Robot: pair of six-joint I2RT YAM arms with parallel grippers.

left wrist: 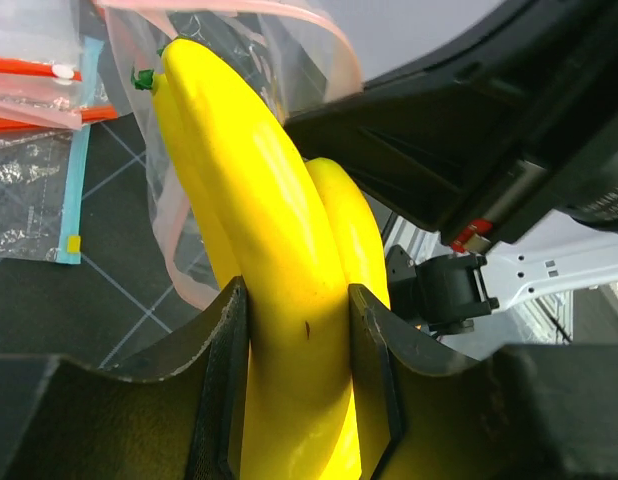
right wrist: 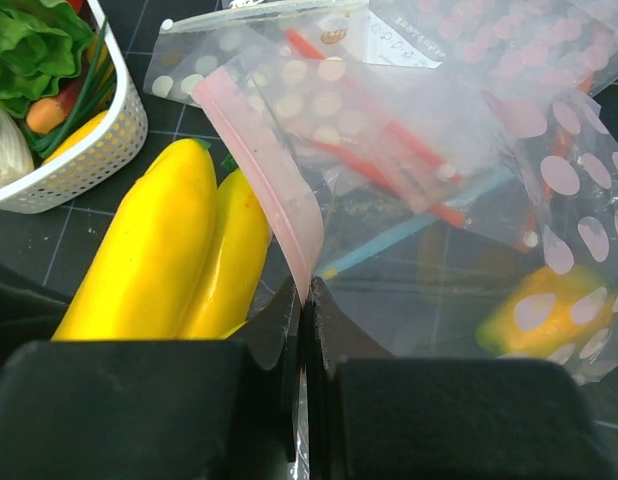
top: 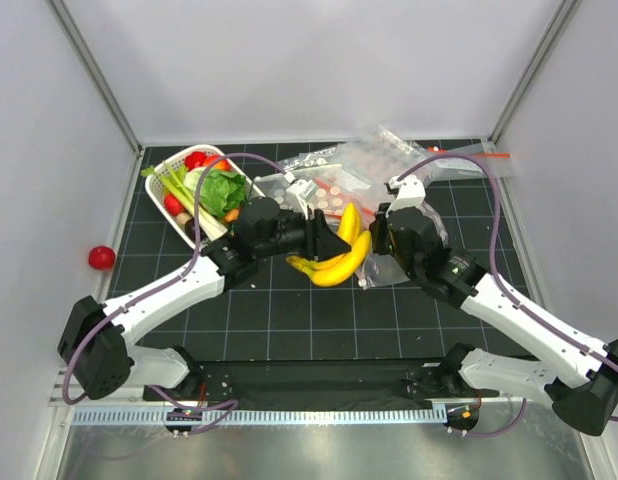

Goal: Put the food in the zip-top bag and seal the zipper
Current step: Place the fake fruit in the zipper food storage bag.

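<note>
The yellow banana bunch (top: 344,255) (left wrist: 279,250) (right wrist: 159,260) hangs well above the mat, and my left gripper (top: 324,240) (left wrist: 297,290) is shut on its middle. Its green-tipped end points at the open mouth of the clear dotted zip-top bag (top: 334,190) (right wrist: 389,230) (left wrist: 289,50). My right gripper (top: 379,240) (right wrist: 307,290) is shut on the bag's pale pinkish zipper (right wrist: 269,190) (left wrist: 184,265), holding that edge up beside the bananas. An orange-yellow fruit (right wrist: 534,310) lies inside the bag. More food fills the white basket (top: 179,225) (right wrist: 99,140).
Other clear bags with red strips (top: 429,155) (left wrist: 29,80) are piled at the back right, behind the held bag. The basket of vegetables stands at the back left. A red ball (top: 101,257) lies off the mat at the left wall.
</note>
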